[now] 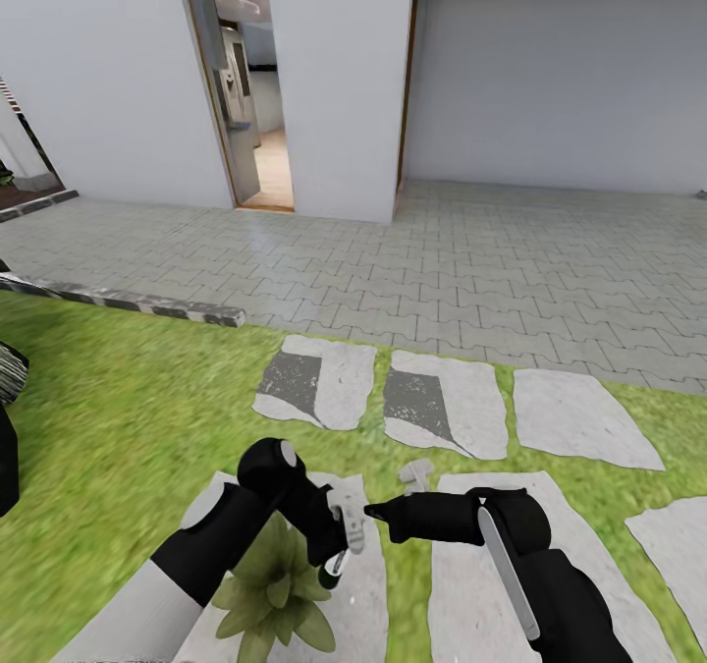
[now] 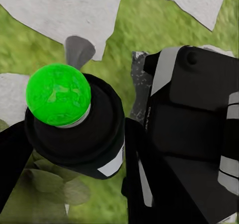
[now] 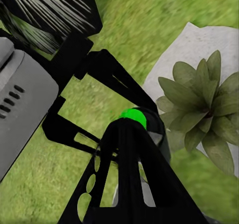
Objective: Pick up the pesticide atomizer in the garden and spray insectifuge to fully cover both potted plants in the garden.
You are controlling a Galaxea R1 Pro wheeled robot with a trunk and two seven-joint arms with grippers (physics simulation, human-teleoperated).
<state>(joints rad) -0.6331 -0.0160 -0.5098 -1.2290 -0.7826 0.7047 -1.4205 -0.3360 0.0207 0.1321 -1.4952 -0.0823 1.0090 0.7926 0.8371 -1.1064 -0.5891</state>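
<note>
The left hand (image 1: 339,545) is seen over the plant (image 1: 273,589) at a stepping stone's (image 1: 378,584) near edge, pinching the spray bottle (image 1: 334,567); its green end (image 2: 58,94) is visible. The right hand's (image 1: 378,513) grip cannot be told. If the nozzle is misaimed, the lawn (image 1: 128,408) could be sprayed instead.

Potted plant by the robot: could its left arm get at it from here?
Probably yes. The potted plant sits on a stepping stone just below the left tool, with nothing visible between them. The right tool points in from the side, not underneath.
</note>
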